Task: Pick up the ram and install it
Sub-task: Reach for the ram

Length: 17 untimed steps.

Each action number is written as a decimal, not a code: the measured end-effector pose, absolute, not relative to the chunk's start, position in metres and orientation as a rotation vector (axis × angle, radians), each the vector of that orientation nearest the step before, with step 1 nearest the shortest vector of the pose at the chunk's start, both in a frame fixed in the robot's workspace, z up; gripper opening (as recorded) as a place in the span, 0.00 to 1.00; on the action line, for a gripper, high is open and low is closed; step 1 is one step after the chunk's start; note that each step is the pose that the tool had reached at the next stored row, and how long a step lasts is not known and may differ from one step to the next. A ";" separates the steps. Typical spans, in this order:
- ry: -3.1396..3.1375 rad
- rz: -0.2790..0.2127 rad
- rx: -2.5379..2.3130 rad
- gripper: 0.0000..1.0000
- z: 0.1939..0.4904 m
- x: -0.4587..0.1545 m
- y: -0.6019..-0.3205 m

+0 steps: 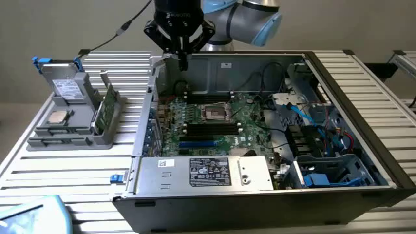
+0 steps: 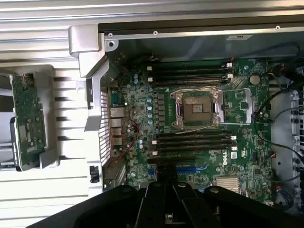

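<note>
No ram held over the case [image 1: 260, 204].
Your gripper [image 1: 182, 52] looks shut and empty; slots [image 1: 209, 127] lie below, running across the exterior view.

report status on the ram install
Gripper up over the open case. It doesn't look to hold the ram. Nothing lying across the slots.

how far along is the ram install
Nothing looks seated yet: the motherboard's black slots look empty. The claw hangs over the open case, near its far wall in the exterior view. It doesn't look to hold the ram. Seating a stick is left.
</note>
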State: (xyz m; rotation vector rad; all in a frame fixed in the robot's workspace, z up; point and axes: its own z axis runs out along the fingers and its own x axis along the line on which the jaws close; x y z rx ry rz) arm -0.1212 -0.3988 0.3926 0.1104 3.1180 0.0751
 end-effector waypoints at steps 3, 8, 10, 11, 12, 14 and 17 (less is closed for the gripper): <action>3.118 0.075 0.110 0.11 0.393 -0.121 -0.399; 3.118 0.075 0.110 0.11 0.393 -0.121 -0.399; 3.118 0.075 0.111 0.11 0.393 -0.122 -0.399; 3.118 0.075 0.111 0.11 0.393 -0.125 -0.399; 3.118 0.075 0.110 0.11 0.393 -0.129 -0.399; 3.120 0.076 0.111 0.11 0.393 -0.138 -0.399; 3.122 0.078 0.111 0.11 0.393 -0.152 -0.399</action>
